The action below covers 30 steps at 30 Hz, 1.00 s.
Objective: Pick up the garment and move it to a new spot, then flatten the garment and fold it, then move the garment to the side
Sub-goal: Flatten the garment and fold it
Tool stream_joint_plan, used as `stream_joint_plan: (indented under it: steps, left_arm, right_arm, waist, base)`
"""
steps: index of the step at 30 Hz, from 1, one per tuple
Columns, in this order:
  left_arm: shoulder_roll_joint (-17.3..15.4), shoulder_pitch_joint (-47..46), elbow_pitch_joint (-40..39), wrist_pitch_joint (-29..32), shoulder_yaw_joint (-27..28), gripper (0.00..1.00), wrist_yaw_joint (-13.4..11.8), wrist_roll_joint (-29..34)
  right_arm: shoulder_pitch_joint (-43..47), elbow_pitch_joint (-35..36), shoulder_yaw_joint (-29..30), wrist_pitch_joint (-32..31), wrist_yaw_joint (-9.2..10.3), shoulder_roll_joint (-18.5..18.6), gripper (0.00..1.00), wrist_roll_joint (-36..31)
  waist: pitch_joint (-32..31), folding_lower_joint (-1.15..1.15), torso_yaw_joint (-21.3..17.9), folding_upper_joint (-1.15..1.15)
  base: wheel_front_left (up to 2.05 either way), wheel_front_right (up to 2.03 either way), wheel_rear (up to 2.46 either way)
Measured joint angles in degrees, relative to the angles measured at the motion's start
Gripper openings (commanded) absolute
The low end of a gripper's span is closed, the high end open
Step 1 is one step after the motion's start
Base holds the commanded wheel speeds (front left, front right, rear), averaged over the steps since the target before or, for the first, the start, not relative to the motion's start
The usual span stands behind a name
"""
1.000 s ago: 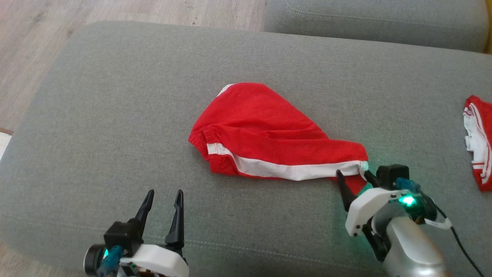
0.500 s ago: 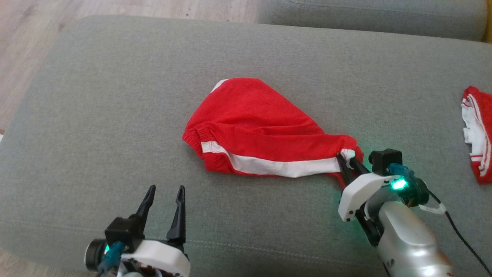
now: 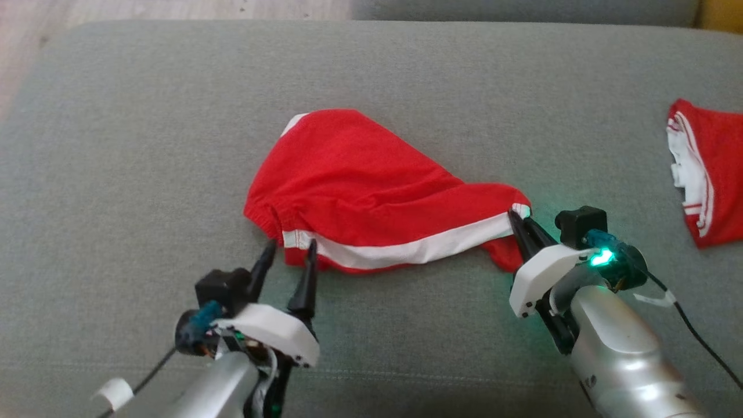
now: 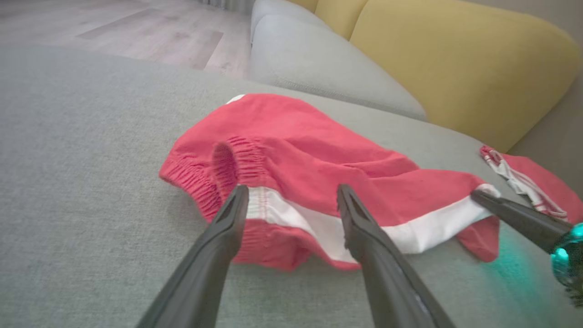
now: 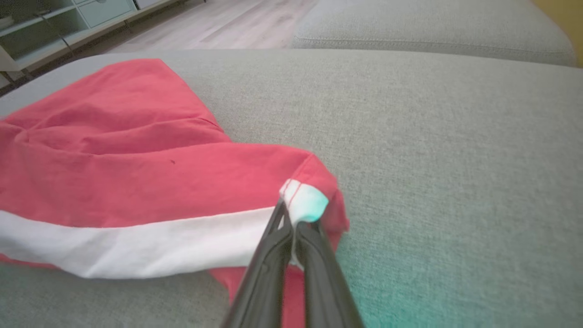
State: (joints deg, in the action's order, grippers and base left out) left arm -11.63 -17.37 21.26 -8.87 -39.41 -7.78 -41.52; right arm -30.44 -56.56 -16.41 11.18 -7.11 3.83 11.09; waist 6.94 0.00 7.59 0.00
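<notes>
While right hand (image 3: 515, 216) pinches garment (image 3: 360, 186), left hand (image 3: 292, 246) agape

Garment (image 3: 371, 186) on cushion (image 3: 145, 145) centre; second garment (image 3: 711, 174) right.

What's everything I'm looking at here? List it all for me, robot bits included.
garment: one, red with a white stripe, crumpled in the middle of the seat
second garment: one, red and white, at the seat's right edge
seat cushion: one, grey, under both garments
back cushions: at least two, yellow, behind the seat
floor: pale wood, beyond the seat
left gripper: one, dark fingers, open at the garment's waistband end
right gripper: one, dark fingers, shut on the garment's white-striped corner
</notes>
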Motion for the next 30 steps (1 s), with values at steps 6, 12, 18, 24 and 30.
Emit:
stream_joint_plan:
  steps: [6,12,18,24,30]
  left_arm:
    - [1.5,-3.1,10.0,0.0,2.1,1.0,2.4,-2.9]
    - [2.5,-5.4,14.5,1.3,0.7,1.0,6.8,-3.7]
    - [3.4,-6.0,15.8,1.5,-0.9,0.94,9.4,-3.7]
    - [3.4,-6.2,15.9,1.7,-1.3,0.27,10.4,-3.9]
    - [2.9,-6.2,15.4,0.6,-1.5,0.0,10.8,-3.8]
  right_arm:
    - [-1.0,0.0,-1.4,0.0,0.0,0.0,0.0,0.9]
    - [-1.2,-0.1,-2.0,0.3,0.0,0.0,0.0,1.3]
    - [-2.0,-0.4,-2.3,0.7,0.0,0.0,0.0,1.5]
    - [-2.1,-0.8,-2.7,1.0,0.0,0.0,0.0,2.0]
    - [-2.1,-0.8,-2.5,2.0,0.0,0.0,0.0,2.5]
  waist:
    - [1.2,0.0,-1.7,0.0]
    - [1.5,0.0,-1.9,0.0]
    - [1.6,0.0,-1.9,0.0]
    - [1.6,0.0,-1.9,0.0]
    - [0.4,0.0,-2.0,0.0]
  base:
    - [0.0,0.0,0.0]
    - [0.0,0.0,0.0]
    - [0.0,0.0,0.0]
    - [0.0,0.0,0.0]
    - [0.0,0.0,0.0]
